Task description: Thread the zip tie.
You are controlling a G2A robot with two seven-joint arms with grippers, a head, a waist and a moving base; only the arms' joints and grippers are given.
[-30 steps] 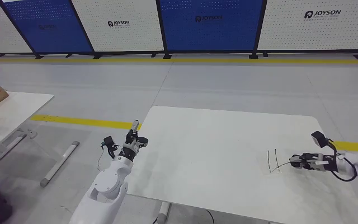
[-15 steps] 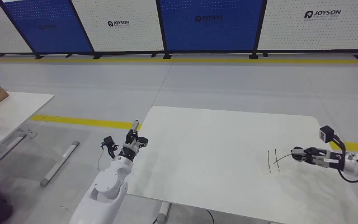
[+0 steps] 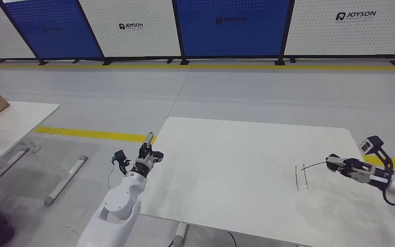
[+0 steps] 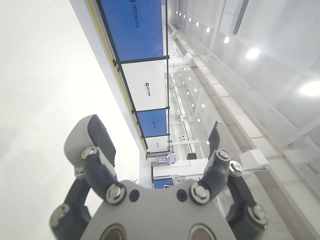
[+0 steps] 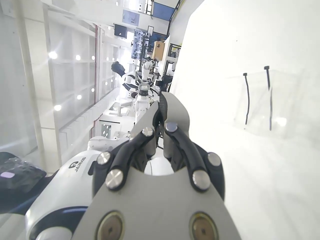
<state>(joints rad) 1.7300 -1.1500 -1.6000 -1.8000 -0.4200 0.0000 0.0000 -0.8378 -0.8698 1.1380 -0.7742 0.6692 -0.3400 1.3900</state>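
White table (image 3: 247,148) on a pale hall floor, blue and white panels behind it, is what we work on. At its right side we count two loose zip ties, one (image 5: 247,98) just beside the other (image 5: 268,93), lying roughly parallel on a clear plastic bag (image 5: 257,126).

We take the thin dark strand running out from the right gripper (image 3: 329,162) toward those two to be a third, the held zip tie (image 3: 316,164), which would make three ties. The right wrist view has this gripper's fingers pressed together, but the strand itself is too fine for us to make out there.

The left gripper (image 4: 160,131) hangs at the table's far left edge, well apart from the ties, with its fingers spread and nothing between them. That makes two grippers, one busy.

We judge these ties to be very light, thin, springy and smooth. A pinch near the tail would leave the tip free to aim, though the free length will probably droop and wobble. The small square head is the stiffer place for our other gripper to hold. Lying flat on slick plastic, the loose ones may slide when nudged.
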